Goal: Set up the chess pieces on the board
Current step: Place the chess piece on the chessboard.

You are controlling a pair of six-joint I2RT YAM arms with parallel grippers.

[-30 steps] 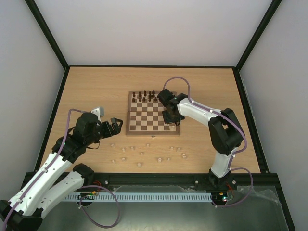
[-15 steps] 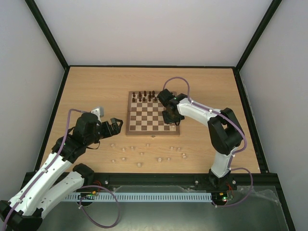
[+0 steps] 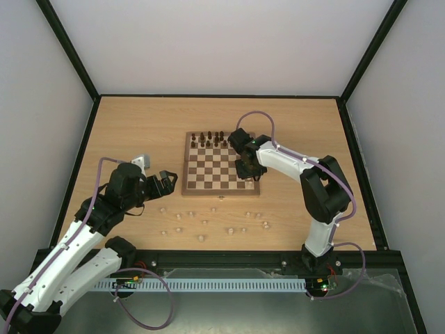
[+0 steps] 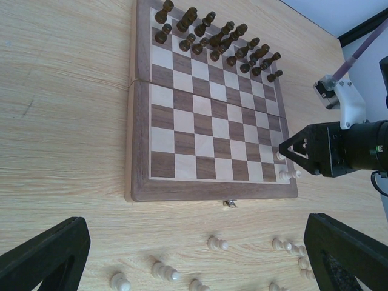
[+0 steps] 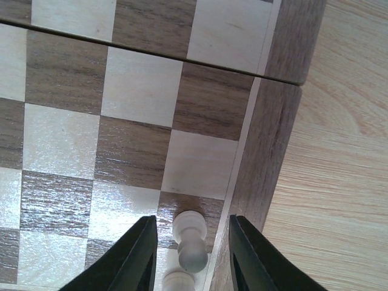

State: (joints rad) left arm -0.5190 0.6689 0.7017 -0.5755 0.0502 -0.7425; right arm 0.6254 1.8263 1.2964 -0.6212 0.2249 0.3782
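Two pale beige wooden chess pieces [image 4: 280,156] stand at the near right corner of the brown-and-cream checkered wooden board [image 4: 139,151], the right gripper [image 5: 193,225] parted slightly around one without touching it, the others strewn on the light wooden table [image 3: 139,125] in front, the left gripper [image 3: 165,179] gaping wide beside the board.

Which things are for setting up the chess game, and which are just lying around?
For the job: board; pale chess pieces on the table; pale pawn between the right fingers.
Just lying about: dark chess pieces, already lined up; table.
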